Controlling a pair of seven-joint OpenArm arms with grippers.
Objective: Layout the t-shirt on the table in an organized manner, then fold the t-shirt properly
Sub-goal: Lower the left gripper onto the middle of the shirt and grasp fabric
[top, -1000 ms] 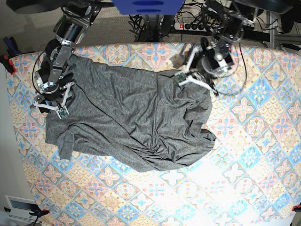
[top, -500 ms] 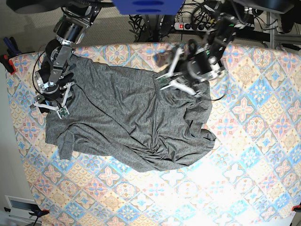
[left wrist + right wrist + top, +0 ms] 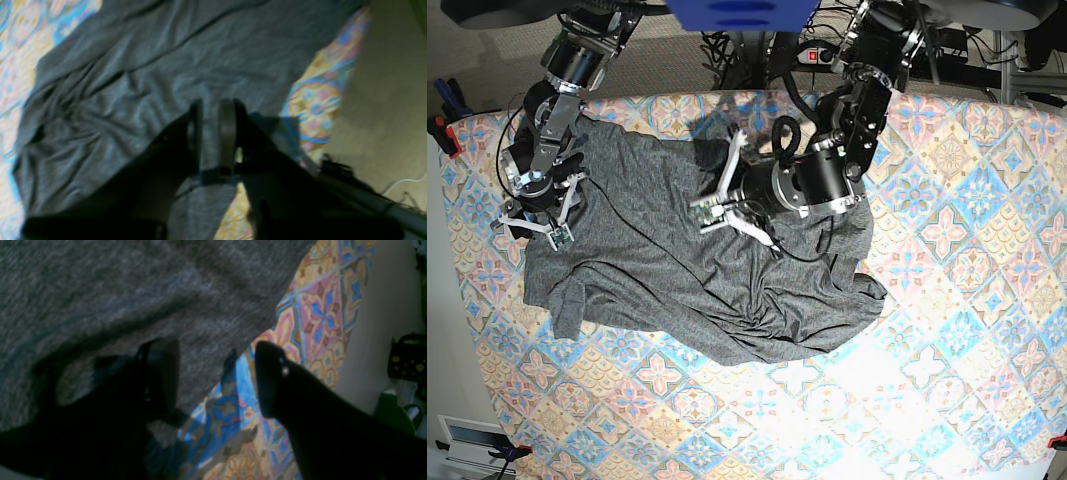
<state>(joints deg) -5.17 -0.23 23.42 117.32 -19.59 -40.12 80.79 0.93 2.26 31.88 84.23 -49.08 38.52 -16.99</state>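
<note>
On the patterned surface (image 3: pixel 947 330) you have one t-shirt (image 3: pixel 697 290), a single dark-grey garment lying crumpled across the middle and toward your right arm's side, not yet flat; your left arm is high over its middle, and only your right arm sits at an edge. Your left end effector (image 3: pixel 210 115) hangs over the fabric with its jaws nearly pressed together, and the blurred wrist view does not settle whether cloth is between them. Your right end effector (image 3: pixel 217 376) is spread, straddling the shirt's edge, so count two end effectors and one shirt.
</note>
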